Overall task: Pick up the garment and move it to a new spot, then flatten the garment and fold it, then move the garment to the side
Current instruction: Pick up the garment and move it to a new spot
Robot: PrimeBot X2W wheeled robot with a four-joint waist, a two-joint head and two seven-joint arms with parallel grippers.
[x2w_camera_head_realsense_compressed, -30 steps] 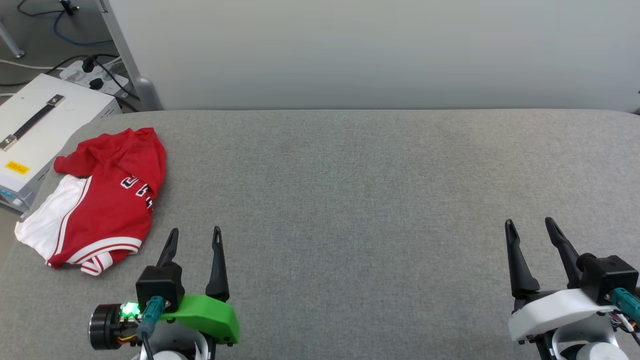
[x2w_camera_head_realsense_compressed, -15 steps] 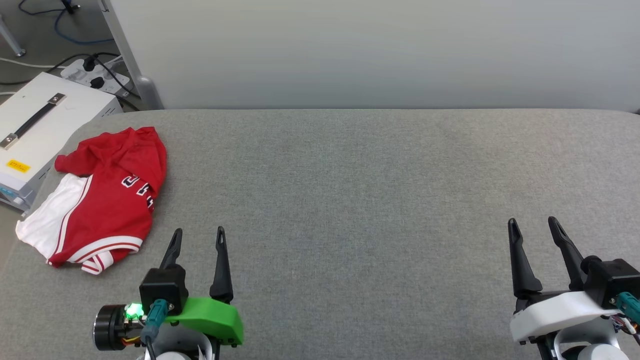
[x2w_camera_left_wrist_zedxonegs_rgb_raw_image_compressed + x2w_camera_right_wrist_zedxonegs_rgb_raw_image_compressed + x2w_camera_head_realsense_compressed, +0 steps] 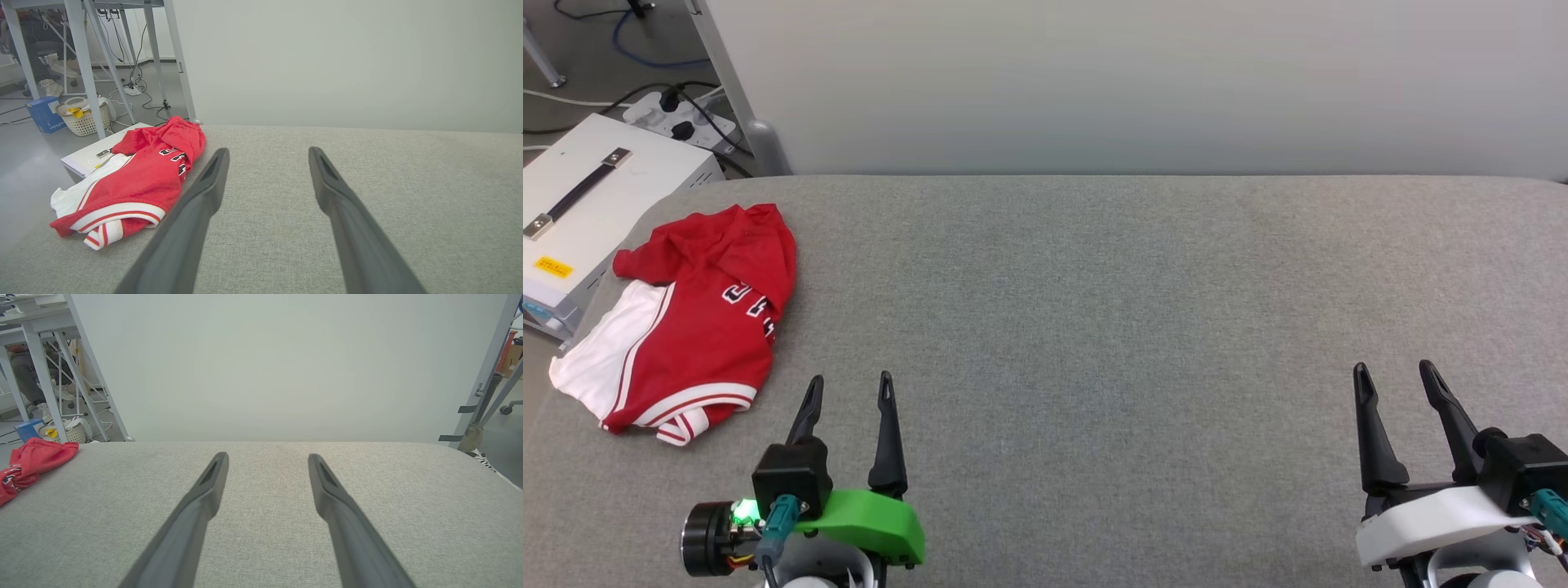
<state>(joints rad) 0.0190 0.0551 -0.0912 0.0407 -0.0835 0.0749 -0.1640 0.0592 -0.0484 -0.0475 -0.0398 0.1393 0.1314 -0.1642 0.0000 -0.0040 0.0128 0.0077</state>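
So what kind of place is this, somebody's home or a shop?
Most likely a lab or workshop, not a home: a power strip lies on the bare floor, a white equipment case sits beside the grey padded table, and metal-framed desks stand beyond.

Garment [image 3: 690, 318] laid at far-left end of table [image 3: 1094, 327], by left edge. Case [image 3: 596, 188] located just off that edge, power strip [image 3: 674, 114] behind it. Left gripper [image 3: 851, 382] positioned before garment, slightly right, not touching. Right gripper [image 3: 1392, 369] located at opposite end, well apart. Wall panel [image 3: 1135, 82] set behind table.
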